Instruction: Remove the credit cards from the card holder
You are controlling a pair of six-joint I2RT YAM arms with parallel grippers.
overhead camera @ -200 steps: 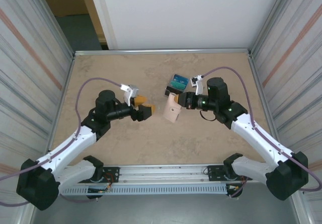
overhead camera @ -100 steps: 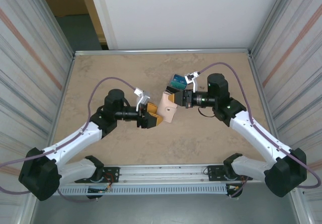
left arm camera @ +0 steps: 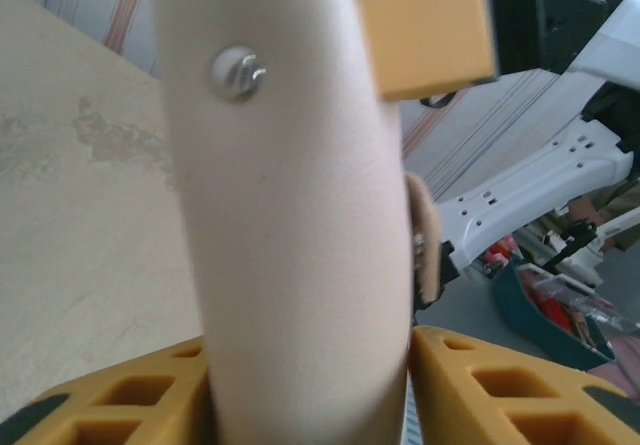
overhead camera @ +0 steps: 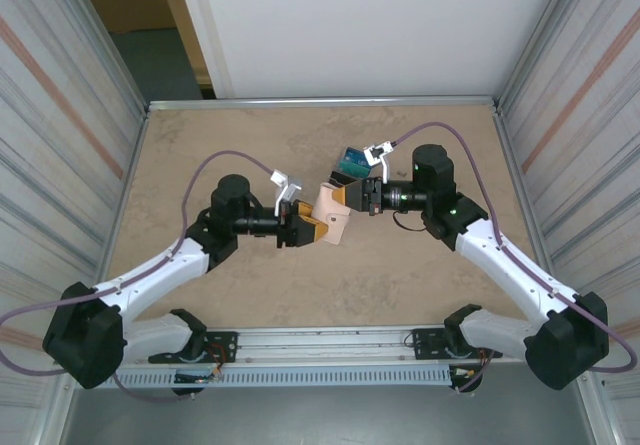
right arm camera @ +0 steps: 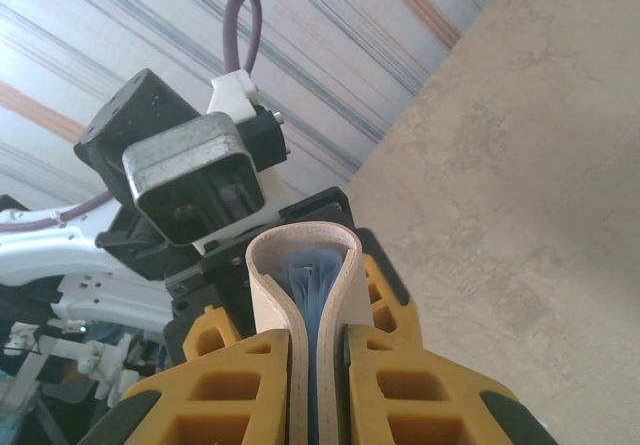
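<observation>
The tan card holder [overhead camera: 333, 212] hangs in the air over the middle of the table, folded. My right gripper [overhead camera: 356, 196] is shut on its right end; in the right wrist view the yellow fingers [right arm camera: 250, 385] pinch the card holder [right arm camera: 300, 255] with its pale blue inside [right arm camera: 318, 295] showing. My left gripper [overhead camera: 310, 227] has come in from the left, and its jaws press both sides of the card holder [left arm camera: 290, 225], which has a metal snap [left arm camera: 237, 70]. A pile of teal and dark credit cards [overhead camera: 352, 162] lies on the table behind the right gripper.
The tan table [overhead camera: 230, 145] is walled by a raised rim and corrugated side panels [overhead camera: 60, 165]. A metal rail [overhead camera: 330, 350] with both arm bases runs along the near edge. Bare table lies to the left and in front of the grippers.
My left arm has reached right to the card holder and its jaws have narrowed onto it. The right gripper lifted the card holder slightly up and left, keeping its grip.
</observation>
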